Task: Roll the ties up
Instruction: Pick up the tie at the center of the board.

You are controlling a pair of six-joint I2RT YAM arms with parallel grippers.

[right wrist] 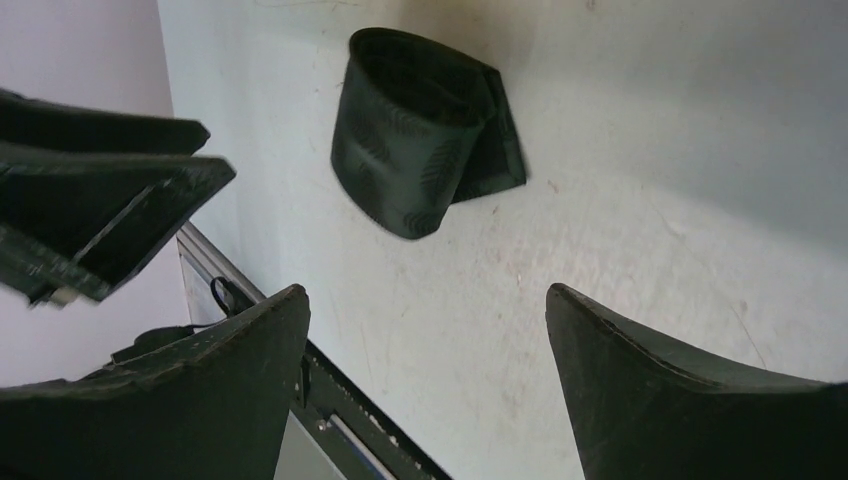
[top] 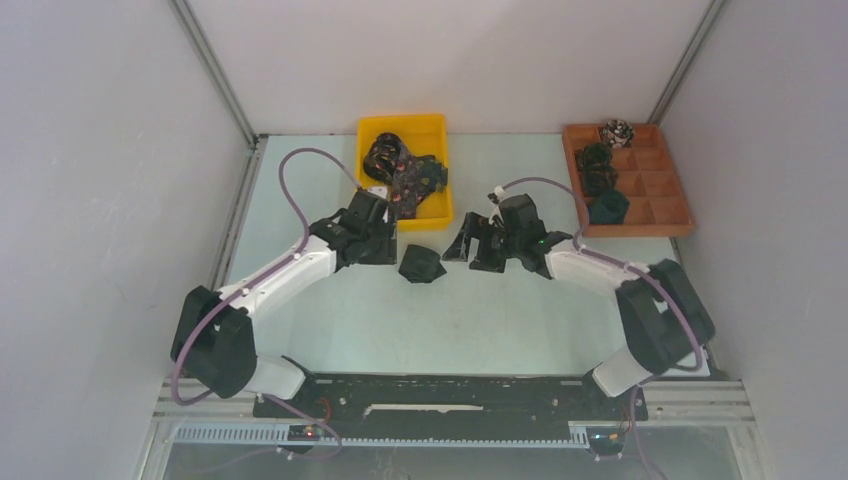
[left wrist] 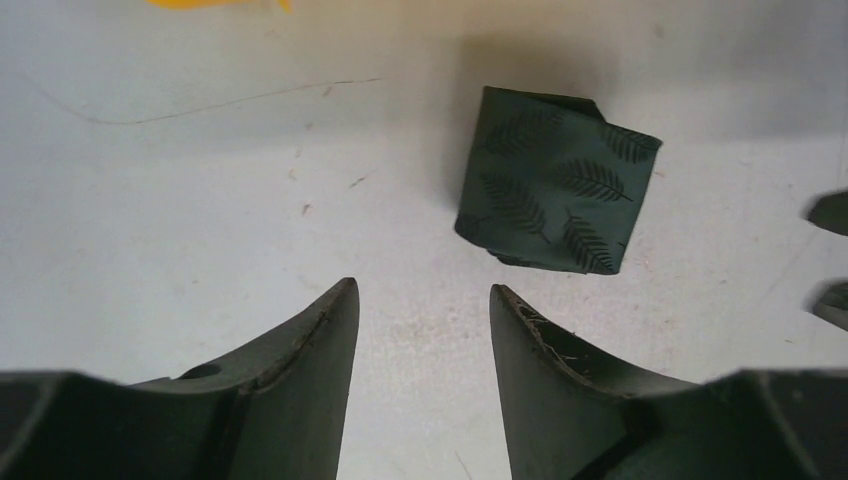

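Note:
A dark green tie with a leaf pattern (top: 421,266) lies rolled into a loose coil on the table between the two grippers. It also shows in the left wrist view (left wrist: 556,183) and in the right wrist view (right wrist: 420,145). My left gripper (top: 388,245) is open and empty just left of the coil; in its own view (left wrist: 422,292) the coil lies ahead and to the right. My right gripper (top: 462,247) is open and empty just right of the coil (right wrist: 425,293). Neither gripper touches the tie. Several unrolled patterned ties (top: 400,170) lie heaped in a yellow bin (top: 440,122).
A brown wooden tray with compartments (top: 668,185) stands at the back right and holds several rolled ties (top: 600,180). The yellow bin stands right behind my left gripper. White walls close in the table on three sides.

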